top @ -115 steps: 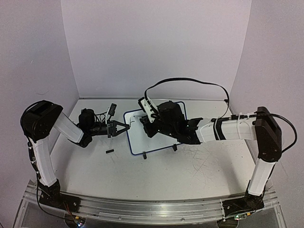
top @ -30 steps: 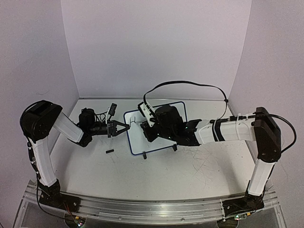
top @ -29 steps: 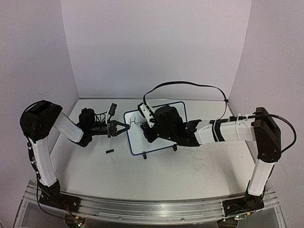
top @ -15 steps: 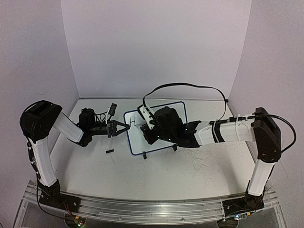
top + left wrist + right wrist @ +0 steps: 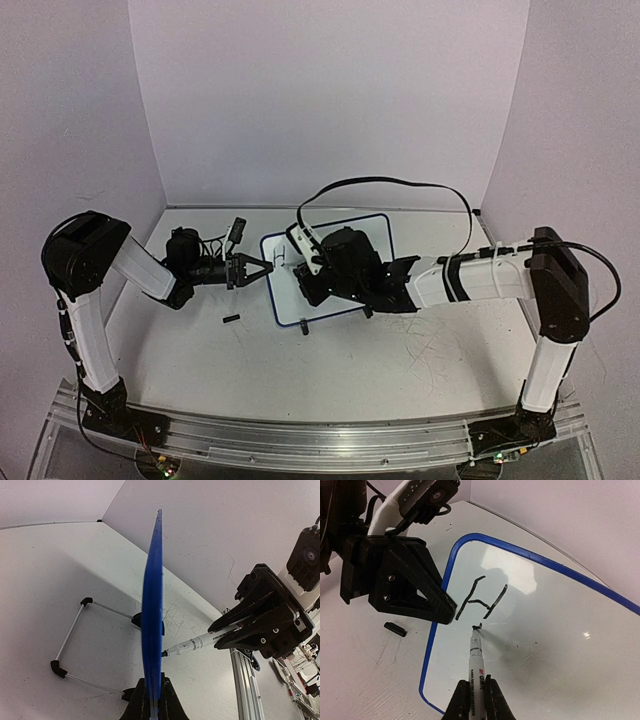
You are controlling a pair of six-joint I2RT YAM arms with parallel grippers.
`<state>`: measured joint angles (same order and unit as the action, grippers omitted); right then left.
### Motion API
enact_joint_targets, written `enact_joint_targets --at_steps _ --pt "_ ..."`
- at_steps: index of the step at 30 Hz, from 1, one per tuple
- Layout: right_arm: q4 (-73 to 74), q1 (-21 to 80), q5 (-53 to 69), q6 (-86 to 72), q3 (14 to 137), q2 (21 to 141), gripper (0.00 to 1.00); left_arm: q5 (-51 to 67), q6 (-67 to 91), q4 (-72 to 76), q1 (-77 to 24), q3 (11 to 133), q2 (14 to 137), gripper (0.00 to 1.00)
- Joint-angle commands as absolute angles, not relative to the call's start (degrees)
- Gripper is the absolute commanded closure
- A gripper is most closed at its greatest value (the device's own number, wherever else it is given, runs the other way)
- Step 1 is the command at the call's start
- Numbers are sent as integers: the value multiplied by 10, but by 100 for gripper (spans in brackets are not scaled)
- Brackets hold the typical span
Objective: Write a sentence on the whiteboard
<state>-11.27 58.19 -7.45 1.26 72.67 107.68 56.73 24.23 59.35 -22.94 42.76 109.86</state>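
We are seemingly starting the letter after the H (image 5: 481,600), left hand (image 5: 152,700) pinching the whiteboard (image 5: 545,630) rim, right hand (image 5: 475,696) pinching the marker (image 5: 476,665), next needing a steady stroke.

The left gripper (image 5: 152,702) at 6 o'clock is clamping the edge-on board (image 5: 152,595), which is running up toward 12. At 3 o'clock the right gripper (image 5: 221,636) is pinching a marker (image 5: 197,643), its tip touching the board's face. A wire stand (image 5: 70,645) is sitting on the table (image 5: 75,570) at 8 o'clock.
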Motion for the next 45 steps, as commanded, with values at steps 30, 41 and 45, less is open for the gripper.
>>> enact_joint_targets --at_steps 30,41,45 --pt "-122 577 -138 14 775 1091 100 558 211 545 -241 433 1103 100" --pt "-142 576 -133 56 754 1012 100 555 209 545 -241 429 1100 100" --pt "-163 576 -97 71 692 967 100 553 207 545 -241 429 1099 100"
